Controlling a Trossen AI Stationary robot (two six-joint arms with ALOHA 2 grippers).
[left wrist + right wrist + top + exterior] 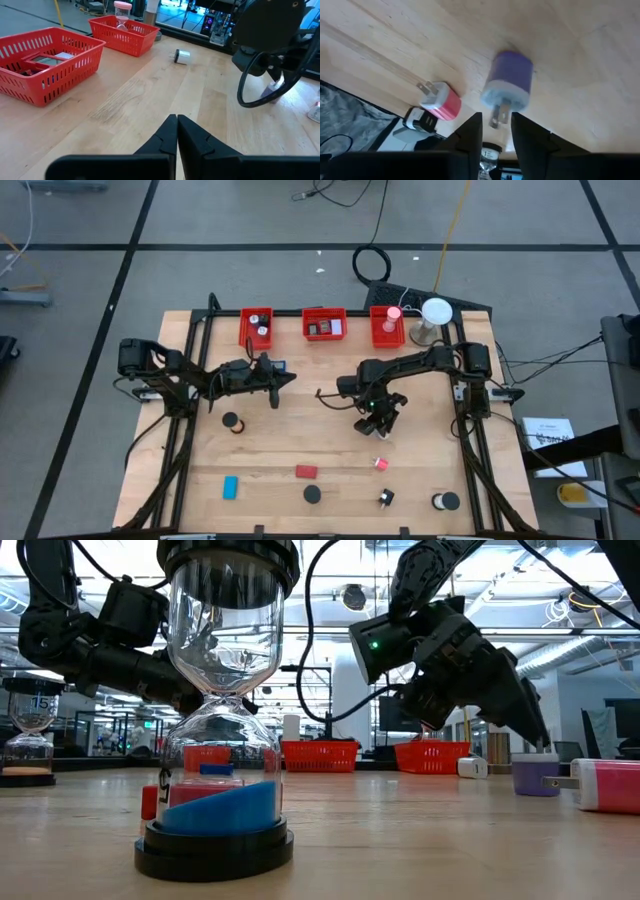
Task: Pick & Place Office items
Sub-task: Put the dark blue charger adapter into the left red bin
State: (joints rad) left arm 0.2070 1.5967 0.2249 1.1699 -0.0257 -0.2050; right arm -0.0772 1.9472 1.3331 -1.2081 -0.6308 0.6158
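I keep the right gripper (496, 131) low over the purple plug (507, 82) in the middle of the table, fingers a narrow gap apart with the prongs between them, holding nothing; I think it is lining up to grasp. The left gripper (177, 131) waits closed and empty near the three red bins (324, 325), which already hold some items; other items lie along the near edge.
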